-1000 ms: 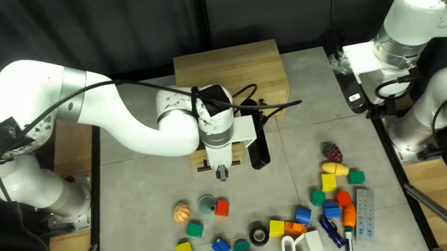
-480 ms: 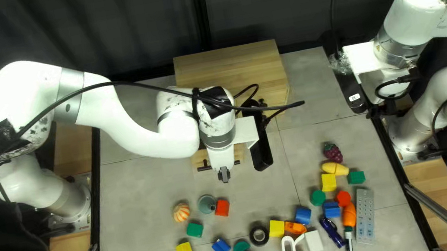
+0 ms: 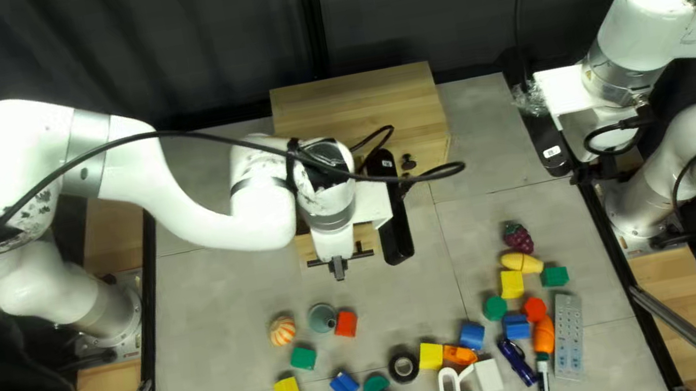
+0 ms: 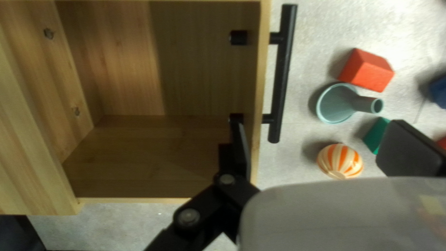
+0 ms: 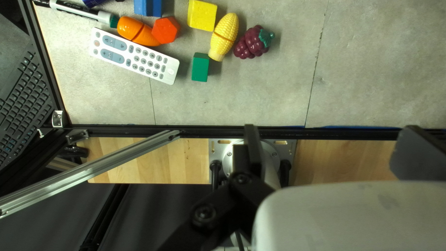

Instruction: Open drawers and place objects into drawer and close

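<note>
"Where is the drawer (image 4: 139, 158) from the left gripper (image 3: 339, 267)?"

"Right by it. The drawer stands pulled out of the wooden cabinet (image 3: 355, 99), and the gripper is at its front end. In the left wrist view 1 finger shows against the drawer's inside, close to the front panel, and the other is on the outer side, past the black handle (image 4: 281, 83). I cannot tell how deep that first finger reaches."

"Has it got hold of anything?"

"Nothing. Its 2 fingers are spread wide, with the front panel's edge showing in the gap."

"And the right gripper (image 3: 590, 173)?"

"Well apart from the drawer, off to its right in the top left view. Its 2 fingers are wide apart too, with nothing gripped."

"What about the toys and blocks?"

"All on the table. Out in front of the drawer are the teal funnel (image 4: 334, 104) and the red block (image 4: 367, 72), with the striped ball (image 4: 340, 161) a bit to the drawer's left in the top left view. Farther out from the drawer's front sits a black ring (image 3: 395, 368). To the drawer's right and nearer the table's near edge are the grapes (image 5: 253, 42), the corn (image 5: 225, 35), a yellow block (image 5: 202, 15) and the remote (image 5: 134, 56)."
</note>
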`<state>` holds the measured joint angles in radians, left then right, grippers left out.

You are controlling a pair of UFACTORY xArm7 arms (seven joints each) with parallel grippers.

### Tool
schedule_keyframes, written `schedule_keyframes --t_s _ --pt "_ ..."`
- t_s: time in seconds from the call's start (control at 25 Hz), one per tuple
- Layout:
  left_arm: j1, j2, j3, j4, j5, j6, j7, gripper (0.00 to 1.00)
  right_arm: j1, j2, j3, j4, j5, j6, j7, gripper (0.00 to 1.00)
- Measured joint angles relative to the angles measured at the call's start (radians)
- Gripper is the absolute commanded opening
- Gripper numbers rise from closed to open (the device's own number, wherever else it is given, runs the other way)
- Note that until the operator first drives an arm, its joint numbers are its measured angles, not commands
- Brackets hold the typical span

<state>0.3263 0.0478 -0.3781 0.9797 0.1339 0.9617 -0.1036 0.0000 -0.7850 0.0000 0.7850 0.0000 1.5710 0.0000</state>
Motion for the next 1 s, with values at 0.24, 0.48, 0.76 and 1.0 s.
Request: schedule_keyframes --t_s 0.24,0.48,0.76,1.0 --pt "0.019 -0.006 0.015 -0.022 -0.029 -0.033 0.037 1.00 0.000 0.000 0.000 0.000 0.000 0.000 0.000 1.00" --pt "0.038 0.009 0.022 -0.017 -0.142 -0.031 0.130 1.00 0.000 0.000 0.000 0.000 0.000 0.000 0.000 1.00" --pt "0.042 0.016 0.019 -0.001 -0.205 -0.021 0.169 1.00 0.000 0.000 0.000 0.000 0.000 0.000 0.000 1.00" --pt "0.041 0.027 0.019 -0.009 -0.226 -0.057 0.141 1.00 0.000 0.000 0.000 0.000 0.000 0.000 0.000 1.00"
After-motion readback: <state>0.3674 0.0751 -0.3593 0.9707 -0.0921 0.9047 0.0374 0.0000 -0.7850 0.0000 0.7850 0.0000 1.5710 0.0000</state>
